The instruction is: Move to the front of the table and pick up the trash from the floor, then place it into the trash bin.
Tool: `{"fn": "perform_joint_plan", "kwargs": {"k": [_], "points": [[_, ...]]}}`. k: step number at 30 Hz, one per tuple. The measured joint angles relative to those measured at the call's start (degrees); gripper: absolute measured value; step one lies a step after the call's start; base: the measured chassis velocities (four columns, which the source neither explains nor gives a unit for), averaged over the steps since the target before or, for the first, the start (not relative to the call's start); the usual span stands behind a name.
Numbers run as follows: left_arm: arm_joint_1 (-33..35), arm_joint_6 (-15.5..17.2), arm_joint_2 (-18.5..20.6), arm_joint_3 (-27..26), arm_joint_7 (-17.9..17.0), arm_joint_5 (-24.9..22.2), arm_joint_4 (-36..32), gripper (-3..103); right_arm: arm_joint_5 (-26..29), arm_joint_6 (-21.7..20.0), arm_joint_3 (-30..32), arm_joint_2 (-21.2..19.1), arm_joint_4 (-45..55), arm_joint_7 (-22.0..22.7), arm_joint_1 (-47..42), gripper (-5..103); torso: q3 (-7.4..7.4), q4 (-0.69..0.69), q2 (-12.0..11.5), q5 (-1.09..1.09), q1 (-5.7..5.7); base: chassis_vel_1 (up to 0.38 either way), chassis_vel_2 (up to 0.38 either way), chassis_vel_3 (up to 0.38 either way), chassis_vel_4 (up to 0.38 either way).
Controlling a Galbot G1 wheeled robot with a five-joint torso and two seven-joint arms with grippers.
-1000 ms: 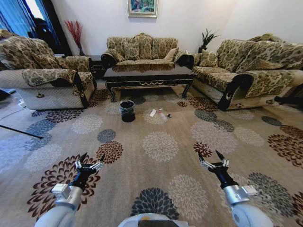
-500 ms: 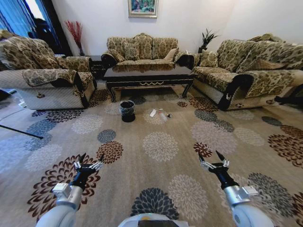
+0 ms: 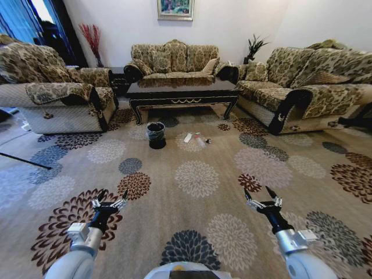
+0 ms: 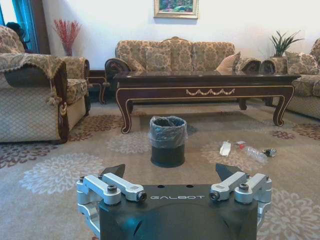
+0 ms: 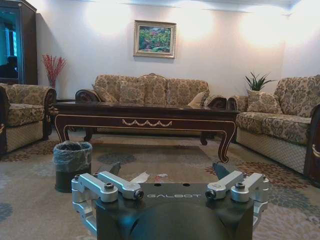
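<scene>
Room bright and even, daylight from a window [image 3: 23,14] at my far left, blue curtain blown out there. Head view bends hard at the edges: sofas and the floor [image 3: 197,180] curve outward, fisheye. Glossy worktop [image 3: 183,88] mirrors the sofa behind it. Soft shadow under the worktop and beside the trash bin [image 3: 156,135]. In the right wrist view the wall [image 5: 220,40] glares white in patches up top. My left hand [image 4: 170,172] reads sharp up close; the trash [image 4: 252,151] looks small and soft.
</scene>
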Motion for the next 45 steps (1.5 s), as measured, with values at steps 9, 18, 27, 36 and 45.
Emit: {"fn": "perform_joint_plan", "kwargs": {"k": [9, 18, 27, 36, 45], "points": [[0.1, -0.2, 0.1, -0.1, 0.1, 0.4, -0.3, 100, 0.0, 0.0, -0.1, -0.1, 0.2, 0.1, 0.1, 100, -1.62, 0.00, -2.3, 0.00, -0.71, 0.000, 0.000, 0.000, 0.000], [0.2, -1.1, 0.2, 0.0, 0.7, 1.7, -0.1, 100, 0.0, 0.0, 0.0, -0.1, 0.2, 0.1, 0.0, 100, -3.11, 0.00, -4.5, 0.00, -1.32, 0.000, 0.000, 0.000, 0.000], [0.5, -1.4, -0.1, 0.0, 0.8, 2.5, 0.0, 100, 0.0, 0.0, -0.2, -0.1, 0.1, 0.1, 0.1, 100, -4.93, 0.00, -6.9, 0.00, -1.91, 0.000, 0.000, 0.000, 0.000], [0.5, -1.2, -0.2, 0.2, 0.8, 2.6, 0.0, 100, -0.1, 0.0, -0.2, -0.1, 0.1, 0.1, -0.1, 100, -6.65, 0.00, -9.1, 0.00, -2.44, 0.000, 0.000, 0.000, 0.000], [0.6, -1.2, -0.3, 0.2, 0.8, 2.6, -0.2, 100, -0.1, 0.1, 0.0, -0.1, 0.2, 0.0, -0.3, 100, -8.33, 0.00, -11.1, 0.00, -2.74, 0.000, 0.000, 0.000, 0.000]]}}
